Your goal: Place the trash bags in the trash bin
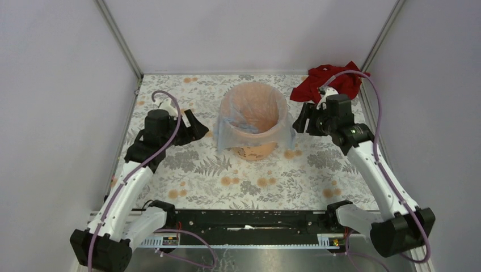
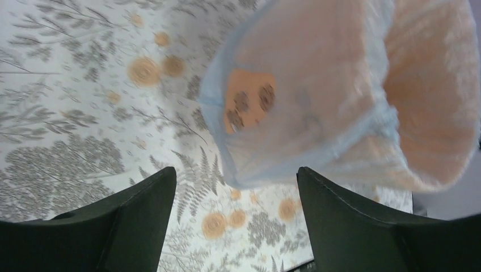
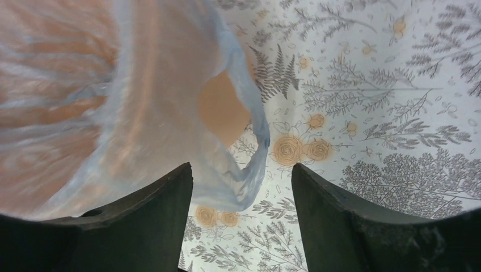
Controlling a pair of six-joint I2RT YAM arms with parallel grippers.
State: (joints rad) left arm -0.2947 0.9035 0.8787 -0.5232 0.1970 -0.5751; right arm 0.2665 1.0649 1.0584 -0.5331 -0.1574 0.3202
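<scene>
The thin pale blue film bag [image 1: 224, 134] lines the round orange plastic bucket [image 1: 256, 152], folded over its rim; my left gripper [image 1: 194, 127] and right gripper [image 1: 300, 119] gape empty beside it; pulling away carelessly, I could snag loose film

White shells and pretty chunky black joint housings are used on the left arm [image 1: 129, 187] and right arm [image 1: 379, 170]. A purple cable [image 1: 376, 116] is strung along each. Dark, matte, wedge-shaped fingers [image 2: 130, 226] are fitted to the left gripper [image 2: 233, 173] and right gripper [image 3: 241, 167].

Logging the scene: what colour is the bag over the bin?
The bag is pale translucent blue; right wrist view shows it best.
</scene>
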